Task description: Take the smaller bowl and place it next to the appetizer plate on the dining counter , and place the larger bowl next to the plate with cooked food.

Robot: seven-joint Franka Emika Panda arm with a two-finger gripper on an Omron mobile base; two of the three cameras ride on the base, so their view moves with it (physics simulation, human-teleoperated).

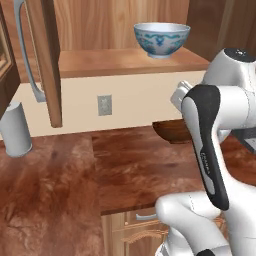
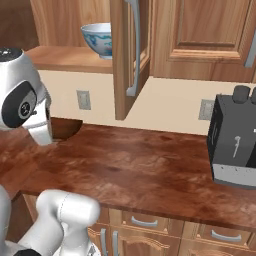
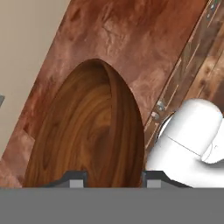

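gripper (image 3: 111,178): jaws straddle the brown bowl's rim, gripping or not, can't tell
smaller bowl (image 3: 87,131): right at the fingertips, with the counter (image 3: 144,48) under it
larger bowl (image 1: 161,39): way above the jaws, on the cabinet shelf (image 1: 115,60)

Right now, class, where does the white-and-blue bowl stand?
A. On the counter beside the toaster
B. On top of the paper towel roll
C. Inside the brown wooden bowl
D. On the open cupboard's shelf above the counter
D: the white-and-blue bowl sits on the wooden shelf behind the open cupboard door, well above the counter and the brown bowl.
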